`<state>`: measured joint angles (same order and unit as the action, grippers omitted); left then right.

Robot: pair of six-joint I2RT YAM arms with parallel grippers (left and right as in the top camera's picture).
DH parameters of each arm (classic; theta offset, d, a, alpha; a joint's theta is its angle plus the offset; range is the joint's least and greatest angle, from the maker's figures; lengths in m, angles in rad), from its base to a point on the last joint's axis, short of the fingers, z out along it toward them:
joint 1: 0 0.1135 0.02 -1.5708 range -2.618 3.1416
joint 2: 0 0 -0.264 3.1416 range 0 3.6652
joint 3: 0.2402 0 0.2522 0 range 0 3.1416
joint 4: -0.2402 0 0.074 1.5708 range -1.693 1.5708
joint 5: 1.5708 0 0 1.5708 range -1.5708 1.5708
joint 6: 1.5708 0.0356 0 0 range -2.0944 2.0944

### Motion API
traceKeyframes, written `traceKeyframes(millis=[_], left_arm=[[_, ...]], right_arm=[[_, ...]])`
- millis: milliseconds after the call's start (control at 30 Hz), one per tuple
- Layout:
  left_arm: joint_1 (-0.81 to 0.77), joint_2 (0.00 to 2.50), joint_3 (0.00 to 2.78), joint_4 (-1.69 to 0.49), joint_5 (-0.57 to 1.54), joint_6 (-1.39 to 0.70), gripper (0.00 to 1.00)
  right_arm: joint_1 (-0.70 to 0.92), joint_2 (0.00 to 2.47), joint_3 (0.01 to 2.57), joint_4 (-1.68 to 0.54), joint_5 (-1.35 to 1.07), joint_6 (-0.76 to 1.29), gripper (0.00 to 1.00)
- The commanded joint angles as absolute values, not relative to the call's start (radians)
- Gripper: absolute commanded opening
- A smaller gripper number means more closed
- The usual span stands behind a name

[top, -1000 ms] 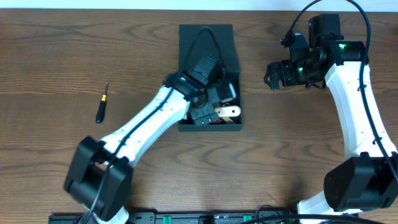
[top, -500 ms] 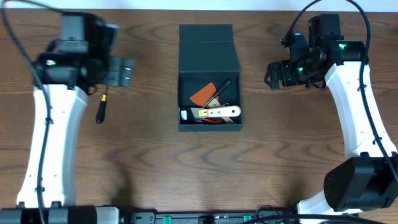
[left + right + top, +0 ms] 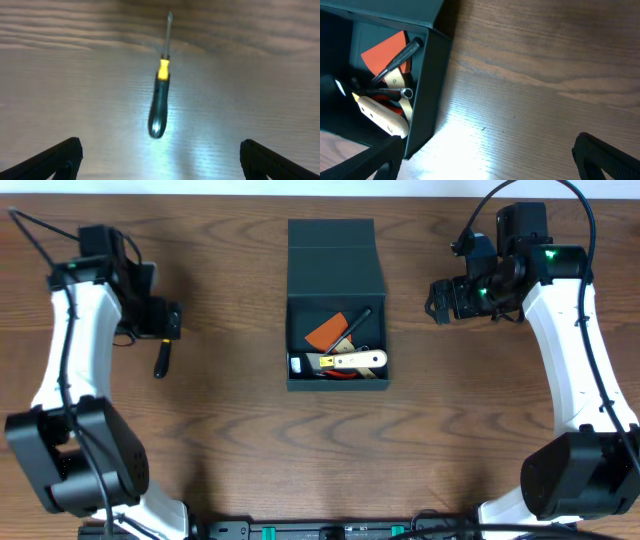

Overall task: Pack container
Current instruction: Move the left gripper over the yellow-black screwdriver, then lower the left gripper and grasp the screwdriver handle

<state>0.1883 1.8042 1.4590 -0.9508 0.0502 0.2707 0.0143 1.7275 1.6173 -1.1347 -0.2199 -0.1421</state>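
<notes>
Desk (image 3: 240, 430) inspection: one container, one loose screwdriver, two claws, both released and empty.

The single dark teal-black square cardboard box (image 3: 336, 255) sits at the centre of the brown wood-grain desk, its hinged flap lid folded back toward the far edge. Inside, four items can be counted: one flat orange piece (image 3: 326, 332), one slim black rod-shaped tool (image 3: 358, 320) lying across it, one cream-handled tool (image 3: 352, 361) and one red item (image 3: 340, 376), mostly covered. One screwdriver with a black handle, yellow collar and metal shaft (image 3: 159, 100) lies on the desk well left of the box. The left claw (image 3: 168, 321) hovers directly over this screwdriver, jaws spread fully wide, touching nothing. The right claw (image 3: 437, 300) hangs just right of the box, jaws likewise spread wide, holding nothing and clear of the box wall.
</notes>
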Motion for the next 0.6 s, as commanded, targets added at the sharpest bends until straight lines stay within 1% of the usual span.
traceKeyframes(millis=[0,333,567], left_arm=[[0.182,1.823,1.388,-0.905,0.061,0.322,0.98],[0.182,1.824,1.184,-0.704,0.060,0.397,0.99],[0.183,1.824,1.158,-0.662,0.060,0.479,0.99]], right_arm=[[0.007,1.734,1.618,-1.137,-0.217,-0.154,0.99],[0.007,1.734,1.618,-1.139,-0.217,-0.154,0.99],[0.007,1.734,1.618,-1.151,-0.217,-0.154,0.99]])
